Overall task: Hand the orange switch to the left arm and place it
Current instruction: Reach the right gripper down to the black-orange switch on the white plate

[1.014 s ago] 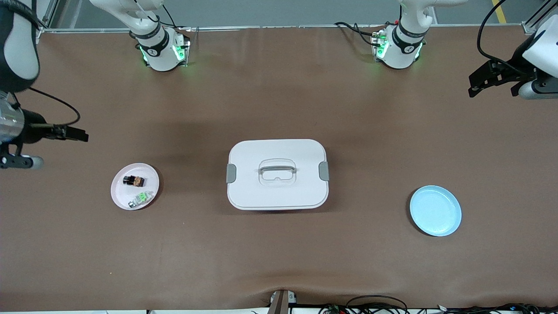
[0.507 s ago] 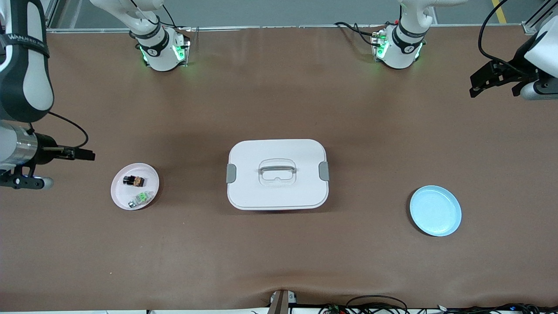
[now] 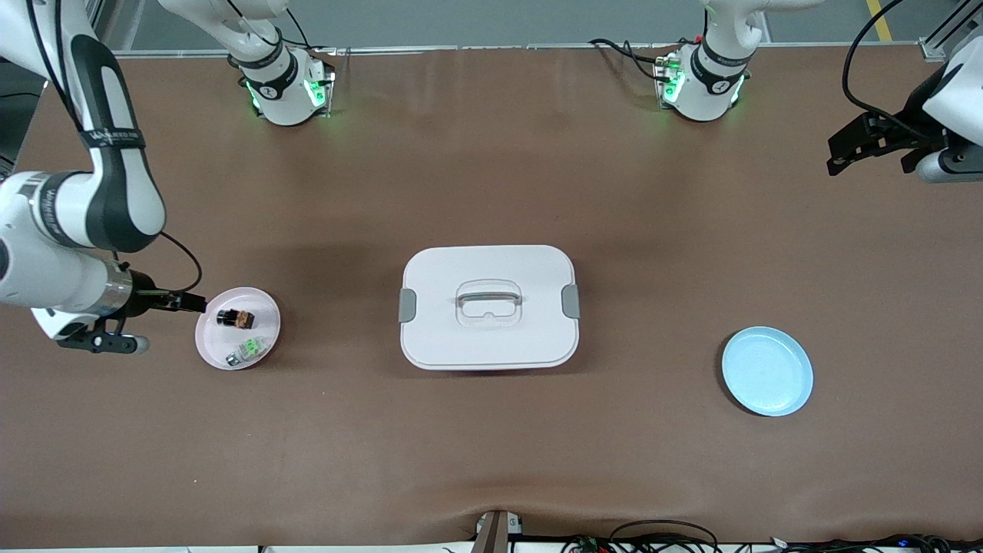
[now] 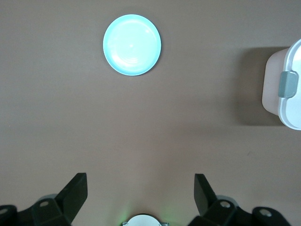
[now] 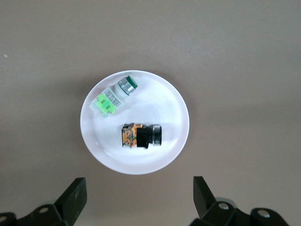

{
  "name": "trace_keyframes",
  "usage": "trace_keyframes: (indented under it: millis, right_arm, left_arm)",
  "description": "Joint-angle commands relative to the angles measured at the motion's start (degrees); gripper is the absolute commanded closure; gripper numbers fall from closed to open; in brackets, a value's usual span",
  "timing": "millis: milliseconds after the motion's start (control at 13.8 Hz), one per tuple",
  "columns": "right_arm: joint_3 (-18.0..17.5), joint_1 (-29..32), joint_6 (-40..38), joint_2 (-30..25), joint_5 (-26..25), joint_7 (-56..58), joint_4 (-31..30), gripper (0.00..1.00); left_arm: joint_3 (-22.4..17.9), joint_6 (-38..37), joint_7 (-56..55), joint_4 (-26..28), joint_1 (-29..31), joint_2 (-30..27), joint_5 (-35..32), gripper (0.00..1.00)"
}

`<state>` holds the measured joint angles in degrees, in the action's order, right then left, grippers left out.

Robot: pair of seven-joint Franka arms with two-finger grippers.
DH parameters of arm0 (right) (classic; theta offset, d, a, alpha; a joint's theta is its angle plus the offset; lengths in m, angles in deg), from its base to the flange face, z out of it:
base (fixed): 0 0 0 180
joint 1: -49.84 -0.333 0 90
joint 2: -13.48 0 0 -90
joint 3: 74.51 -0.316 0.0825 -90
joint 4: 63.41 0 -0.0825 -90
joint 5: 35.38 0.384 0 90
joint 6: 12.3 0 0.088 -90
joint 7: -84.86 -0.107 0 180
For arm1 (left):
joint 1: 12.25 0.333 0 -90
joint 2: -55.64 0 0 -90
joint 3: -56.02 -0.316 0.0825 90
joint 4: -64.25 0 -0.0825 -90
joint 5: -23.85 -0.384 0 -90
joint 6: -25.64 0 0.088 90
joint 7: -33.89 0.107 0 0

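Note:
The orange switch point(image 3: 236, 316), black with an orange end, lies on a pink plate point(image 3: 209, 338) toward the right arm's end of the table. In the right wrist view the switch point(image 5: 141, 135) lies on its side on the plate point(image 5: 179, 141). My right gripper point(image 3: 192, 302) is open and empty over the table at the plate's edge; its fingertips point(image 5: 75, 193) frame bare table just short of the plate. The white box point(image 3: 489, 338) stands mid-table. My left gripper point(image 3: 845, 150) is open and empty, waiting high over the left arm's end of the table.
A green and silver switch point(image 3: 247, 351) lies on the pink plate beside the orange one, nearer the front camera. A blue plate point(image 3: 766, 371) lies toward the left arm's end; it shows in the left wrist view point(image 4: 131, 44) with the box's latch end point(image 4: 288, 84).
My right arm has swung down and in toward the pink plate, and its gripper has come to the plate's edge. The left gripper has barely moved.

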<state>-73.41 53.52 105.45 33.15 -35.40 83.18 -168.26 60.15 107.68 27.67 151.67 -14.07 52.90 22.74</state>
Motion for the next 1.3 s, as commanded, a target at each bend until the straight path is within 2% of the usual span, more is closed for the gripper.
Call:
trace_keyframes:
  millis: [0, 217, 652, 1014, 1232]
  right_arm:
    - [-0.9, 1.3, 6.1, -1.4, 0.4, -1.9, -5.3, 0.0]
    - [-0.9, 1.2, 13.3, 1.0, 0.4, -3.9, -8.7, 0.0]
    - [-1.0, -0.1, 24.4, 1.8, 0.4, -7.5, -15.9, 0.0]
    - [-1.0, 0.5, 28.8, 4.0, 0.4, -7.5, -16.8, 0.0]
    - [-1.0, 0.7, 33.4, 7.6, 0.4, -7.7, -16.5, 0.0]
  left_arm:
    - [0.1, -0.9, 0.1, -0.8, 0.3, 0.0, 0.3, 0.0]
    - [0.3, -1.1, 0.1, -0.4, 0.2, -0.1, 0.2, 0.0]
    - [0.4, -1.4, 0.3, -0.5, 0.3, -0.3, 0.1, 0.0]
    - [0.4, -1.4, 0.1, -0.6, 0.2, 0.0, 0.1, 0.0]
    - [0.4, -1.1, 0.0, -0.7, 0.2, 0.1, 0.2, 0.0]
